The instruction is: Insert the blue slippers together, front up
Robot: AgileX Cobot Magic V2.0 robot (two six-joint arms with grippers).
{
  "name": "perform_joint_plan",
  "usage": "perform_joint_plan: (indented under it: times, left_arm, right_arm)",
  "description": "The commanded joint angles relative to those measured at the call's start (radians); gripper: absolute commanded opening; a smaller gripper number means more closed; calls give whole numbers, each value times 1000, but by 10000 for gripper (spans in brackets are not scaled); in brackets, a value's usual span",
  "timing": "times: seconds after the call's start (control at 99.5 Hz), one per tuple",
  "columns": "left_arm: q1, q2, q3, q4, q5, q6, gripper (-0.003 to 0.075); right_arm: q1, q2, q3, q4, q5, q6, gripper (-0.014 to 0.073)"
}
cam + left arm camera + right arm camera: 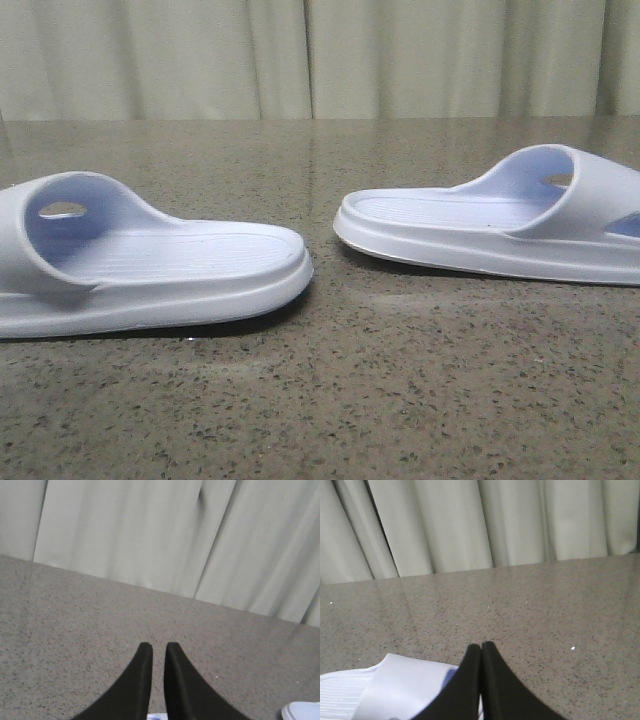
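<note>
Two things fill most of the background: a pale pleated curtain (pixel 320 55) along the far edge and the speckled grey-brown stone surface (pixel 330 400) in front of it, a bit glossy so it catches soft reflections.

Next down in size, the blue slippers. They're so pale they read almost white, with a bluer tint inside the straps. Both lie flat, soles down on the surface, well apart from the curtain. The left slipper (pixel 140 265) has its open end pointing toward the right slipper (pixel 490 225), and its wide strap sits at the end farther from that one. The right slipper mirrors it, strap on the end away from the left slipper. The two open ends face each other with a clear strip of bare surface between them, not touching. You can see the ribbed footbeds and a side hole in each strap.

Smallest bits: the grippers, only visible in the wrist views. The left gripper (pixel 159 647) has its black fingers close together with a narrow slit between the tips, holding nothing, above bare surface; a white slipper edge (pixel 302 711) peeks in at the frame corner. The right gripper (pixel 481 646) has its tips pressed together, nothing between them, sitting right over the strap of a slipper (pixel 395 690).
</note>
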Motion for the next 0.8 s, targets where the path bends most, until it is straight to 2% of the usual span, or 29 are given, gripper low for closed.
perform_joint_plan:
  times: [0.0, 0.161, 0.412, 0.543, 0.673, 0.794]
  left_arm:
    - [-3, 95, -110, -35, 36, -9, 15]
    - [-3, 208, -225, -55, 115, -9, 16]
    - [-3, 247, -239, -55, 117, -9, 31]
    - [-3, 247, -239, -84, 113, -9, 158]
    - [-3, 247, -239, -116, 113, -9, 337]
    - [-3, 247, -239, -116, 115, -9, 440]
  right_arm:
    - [-7, 97, -114, 61, 5, -10, -106]
    - [-7, 229, -243, 90, 128, -10, -106]
    - [-7, 285, -271, 103, 131, -10, -90]
    - [-7, 285, -271, 141, 111, -10, 3]
    - [-7, 285, -271, 165, 98, -10, 167]
    - [-7, 285, -271, 174, 92, -10, 320]
